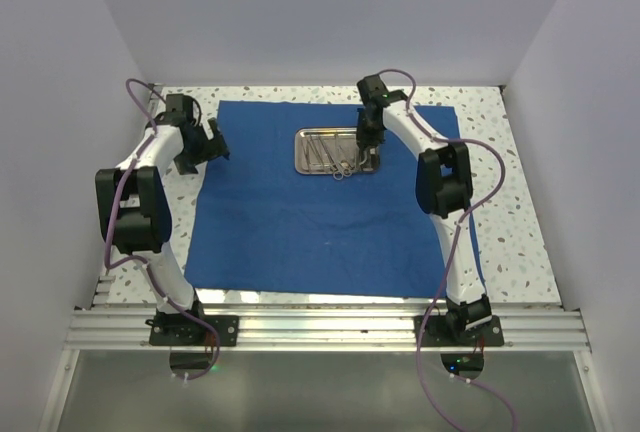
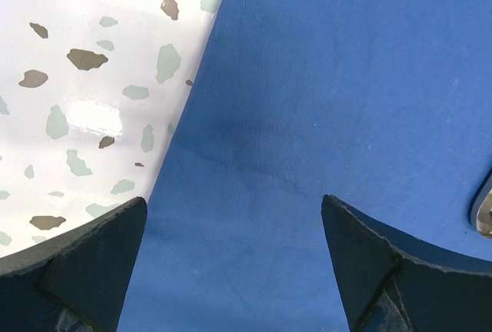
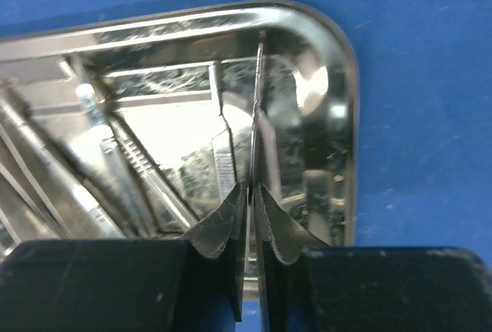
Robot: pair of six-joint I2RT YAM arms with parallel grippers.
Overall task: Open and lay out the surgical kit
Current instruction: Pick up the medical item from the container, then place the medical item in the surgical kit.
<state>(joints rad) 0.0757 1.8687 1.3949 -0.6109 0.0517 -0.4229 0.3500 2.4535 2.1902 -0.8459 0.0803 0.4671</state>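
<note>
The royal-blue cloth lies spread flat as a large sheet. The steel tray sits on its far middle and holds several slim silver instruments. My right gripper is down in the tray's right end. In the right wrist view it is shut on a thin silver instrument, seen edge-on, likely tweezers; other instruments lie to its left in the tray. My left gripper is open and empty over the cloth's left edge, fingers wide apart.
The speckled white tabletop shows around the cloth, also in the left wrist view. White walls close in the back and both sides. The tray's corner peeks in at the right of the left wrist view.
</note>
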